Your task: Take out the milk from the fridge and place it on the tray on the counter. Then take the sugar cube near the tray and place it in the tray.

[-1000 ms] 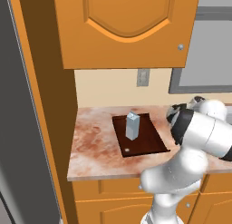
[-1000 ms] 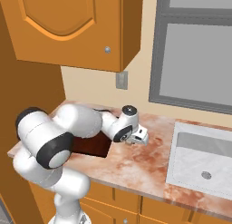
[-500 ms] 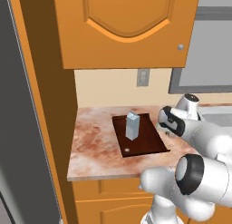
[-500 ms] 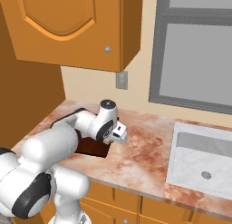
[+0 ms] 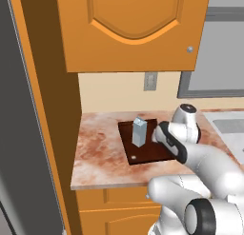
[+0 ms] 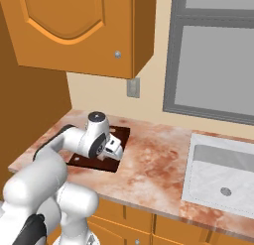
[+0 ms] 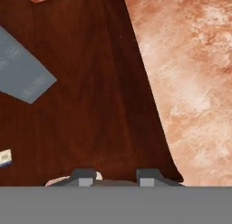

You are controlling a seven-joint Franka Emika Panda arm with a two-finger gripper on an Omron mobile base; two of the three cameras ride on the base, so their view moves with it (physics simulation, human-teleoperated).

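The white arm is swinging leftward across the reddish-pink marbled stone table [image 5: 97, 148]: a second ago its hand was working over the table to the right of the flat dark brown rectangular tray [image 5: 145, 152], and it is now hanging over the tray's right edge. The fingers [image 7: 115, 177] are wide apart, and the pale fleck showing at one tip may be the tiny whitish sugar cube, though the views are not confirming it. The small pale blue-grey gable-top milk carton [image 5: 139, 132] is standing upright on the tray, unchanged over the interval, so the first part of the task appears done. Judging by the hand's transfer, the cube delivery is entering its release stage above the dark board.
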